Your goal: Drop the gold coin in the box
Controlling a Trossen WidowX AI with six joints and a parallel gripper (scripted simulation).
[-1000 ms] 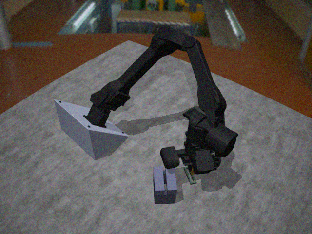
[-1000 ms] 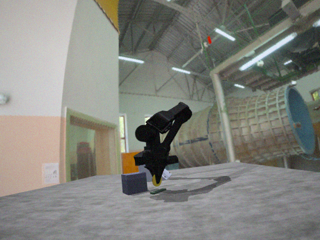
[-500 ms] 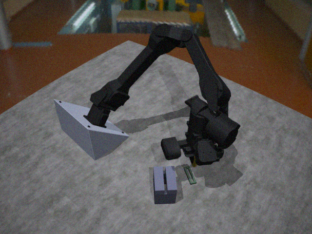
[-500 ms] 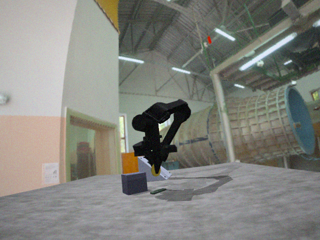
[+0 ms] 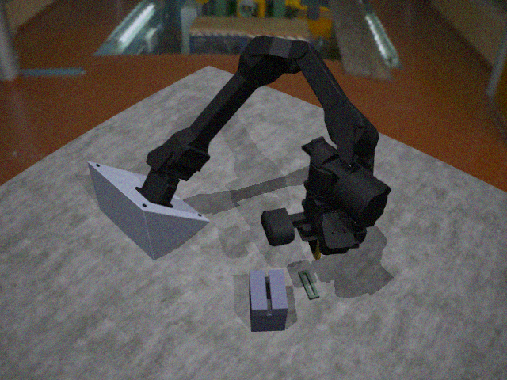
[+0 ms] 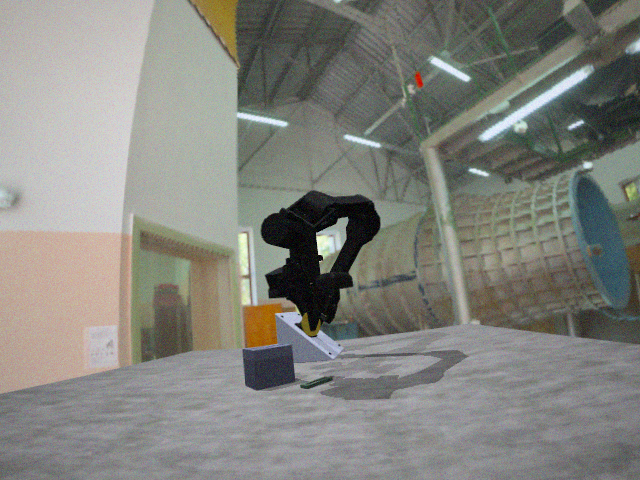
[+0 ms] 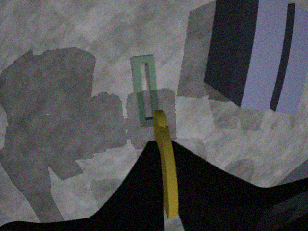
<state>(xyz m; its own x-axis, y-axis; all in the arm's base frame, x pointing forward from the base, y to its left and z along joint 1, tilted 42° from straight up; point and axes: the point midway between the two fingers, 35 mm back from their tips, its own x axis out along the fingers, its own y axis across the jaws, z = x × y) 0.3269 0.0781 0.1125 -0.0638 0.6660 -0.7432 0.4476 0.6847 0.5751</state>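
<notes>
Tool [image 6: 313, 328] [image 7: 160, 148] points down, gripping gold coin [image 5: 317, 250] [image 6: 307, 325] [image 7: 166, 168] above table [image 5: 184, 327] [image 6: 361, 439] [image 7: 115, 29].

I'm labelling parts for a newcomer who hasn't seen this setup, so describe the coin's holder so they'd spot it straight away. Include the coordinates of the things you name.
On the grey mottled table [image 5: 123, 319] [image 6: 413, 434], find the small upright box [image 5: 268, 321] [image 6: 269, 366] with a slot in its lid. Just beside it lies the holder [image 5: 304, 279] [image 6: 316, 382] [image 7: 137, 77], a low, narrow green strip. Unlike the taller, grey box, it is green and nearly flat, with a long groove.
</notes>
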